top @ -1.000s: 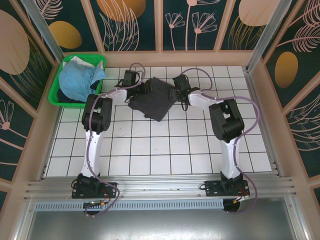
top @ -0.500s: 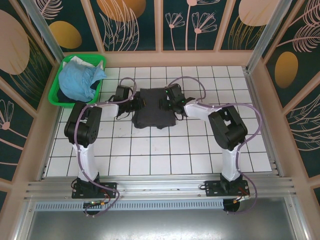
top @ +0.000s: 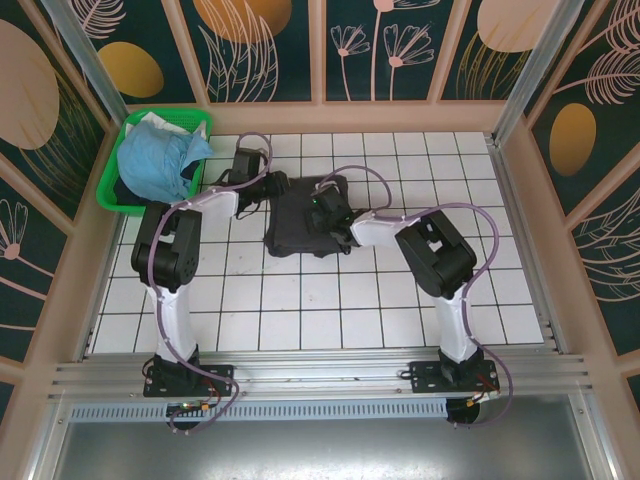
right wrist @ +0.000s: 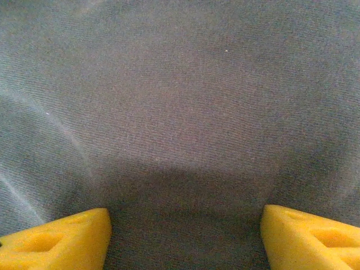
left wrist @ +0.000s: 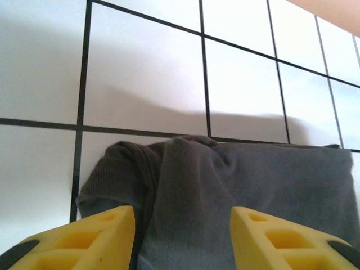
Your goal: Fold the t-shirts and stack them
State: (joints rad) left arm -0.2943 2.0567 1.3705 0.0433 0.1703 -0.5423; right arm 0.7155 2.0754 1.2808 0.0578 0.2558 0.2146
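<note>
Soft, limp dark charcoal-grey cloth t-shirt (top: 295, 230); best pinched at rumpled edge ahead of half-spread, empty left fingers (left wrist: 90, 236). Right fingers (right wrist: 56, 242) wide, empty, over cloth.

In the left wrist view, the charcoal t-shirt (left wrist: 236, 185) is cut off by the right and bottom edges, and the fingers of the left gripper (left wrist: 181, 228) by the bottom edge. In the right wrist view, the shirt runs past all four edges, and the bottom edge cuts the fingers of the right gripper (right wrist: 185, 228). From above, we find the right arm (top: 385, 232) covering part of the shirt. The light blue t-shirt (top: 155, 160) hides most of the green basket (top: 107, 178) interior. We cannot identify the dark item (top: 124, 190) beneath it.
</note>
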